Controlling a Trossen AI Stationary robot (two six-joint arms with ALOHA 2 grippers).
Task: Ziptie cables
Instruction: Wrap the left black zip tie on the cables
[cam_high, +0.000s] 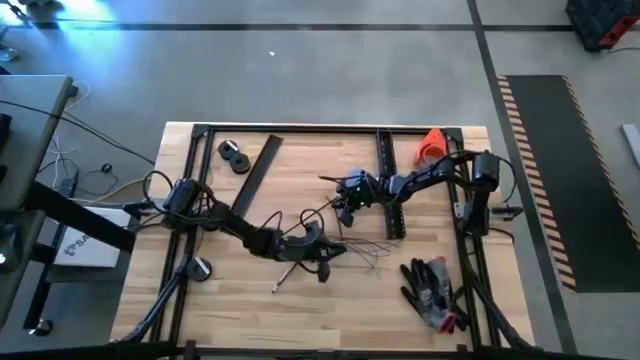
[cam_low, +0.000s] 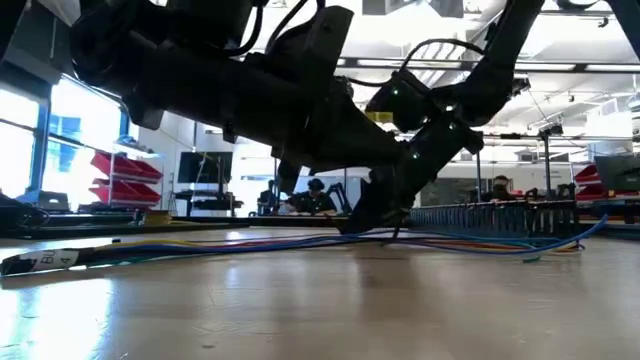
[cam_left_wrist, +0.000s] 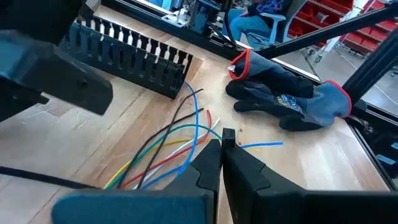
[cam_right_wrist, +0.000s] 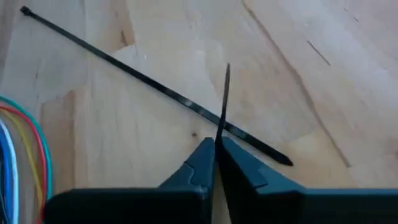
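Observation:
The cables (cam_left_wrist: 168, 149) are thin coloured wires lying on the wooden table and fanning out just beyond my left gripper (cam_left_wrist: 221, 146); in the low view the cables (cam_low: 300, 243) run as a flat bundle. My left gripper (cam_high: 323, 262) is shut with a small black zip tie head at its tips. Farther back, my right gripper (cam_high: 349, 200) is shut on a thin black zip tie strap (cam_right_wrist: 224, 99). A second zip tie (cam_right_wrist: 143, 78) lies flat on the table beneath it. My left gripper pinches a small black square piece, seemingly a zip tie head (cam_left_wrist: 228, 135), between the very tips of its two fingers, just above the cables. What hangs from it is hidden by the fingers. My right gripper pinches the thin strap (cam_right_wrist: 219, 134) between its fingertips. The strap's free end sticks out past the tips, clear of the table.
A black perforated strip (cam_high: 390, 190) lies at the far right, and another black strip (cam_high: 262, 165) at the far left beside a black disc (cam_high: 236, 157). Gloves (cam_high: 432, 290) rest at the near right, an orange object (cam_high: 432, 143) at the far right corner.

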